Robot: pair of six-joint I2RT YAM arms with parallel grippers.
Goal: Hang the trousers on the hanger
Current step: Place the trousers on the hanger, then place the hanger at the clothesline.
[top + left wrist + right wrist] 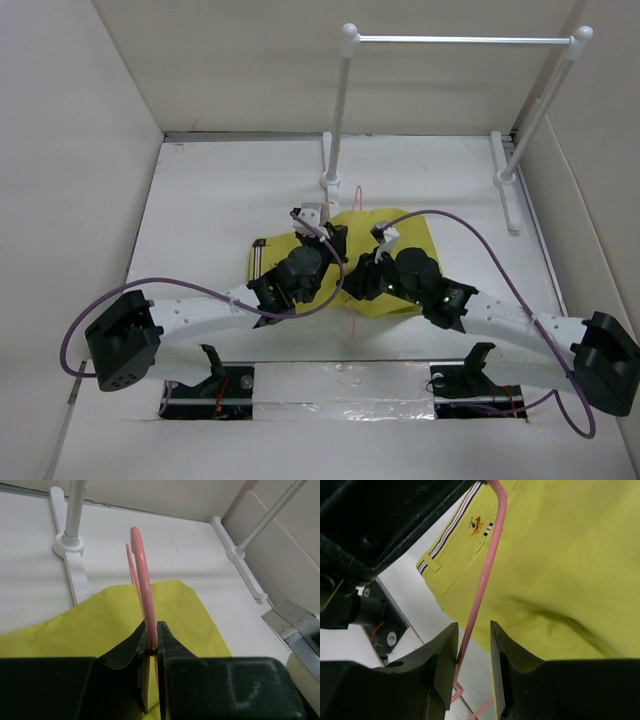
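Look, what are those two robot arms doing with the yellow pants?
They are trying to get the mustard-yellow trousers onto a pink wire hanger. The left gripper is pinched shut on the hanger's wire, holding it over the cloth. The right gripper is open, with another stretch of that wire running between its jaws. The trousers lie bunched on the white table, in front of the clothes rail, and do not look draped over the hanger yet.

light: bright, even, from overhead | shadows: soft, faint under the arms on the white table | glare: shiny tape strip at the near edge, thin highlight along the hanger | focus: top view sharp, right gripper's fingers slightly soft close up
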